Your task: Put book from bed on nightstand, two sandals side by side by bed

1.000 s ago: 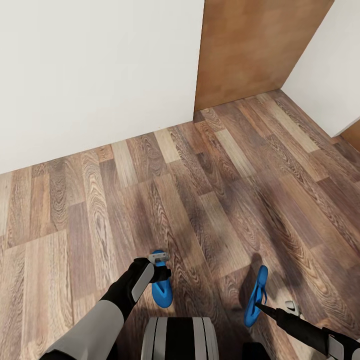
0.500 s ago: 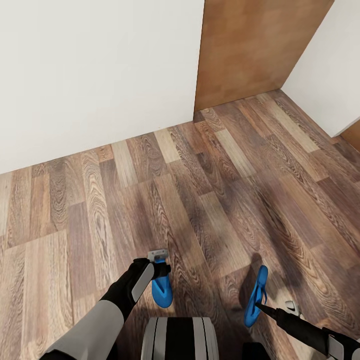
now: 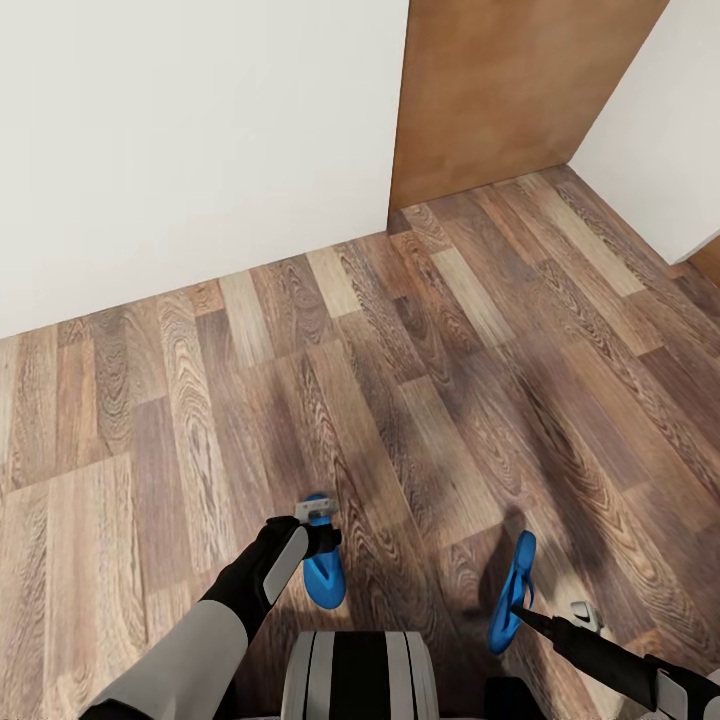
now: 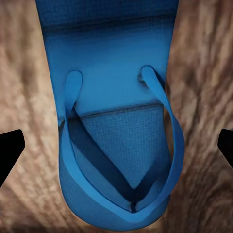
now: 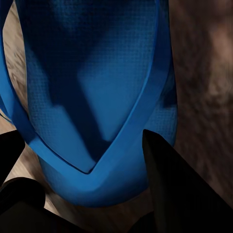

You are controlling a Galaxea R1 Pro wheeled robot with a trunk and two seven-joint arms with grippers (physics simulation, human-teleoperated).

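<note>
Two bright blue sandals are in view on the wood-plank floor. One sandal lies flat, straps up, under my left gripper. That gripper is open, its dark fingertips far apart on either side of the sandal. The other sandal hangs on edge above its shadow. My right gripper is shut on its toe end, with one finger pressed against the strap. The book, the bed and the nightstand are out of view.
A white wall runs across the back. A brown wooden panel stands in the corner beside another white wall on the right. My trunk sits at the bottom, between the arms.
The whole picture has shifted slightly, so the camera moved a little. Both arms and the right sandal keep their places relative to me.
</note>
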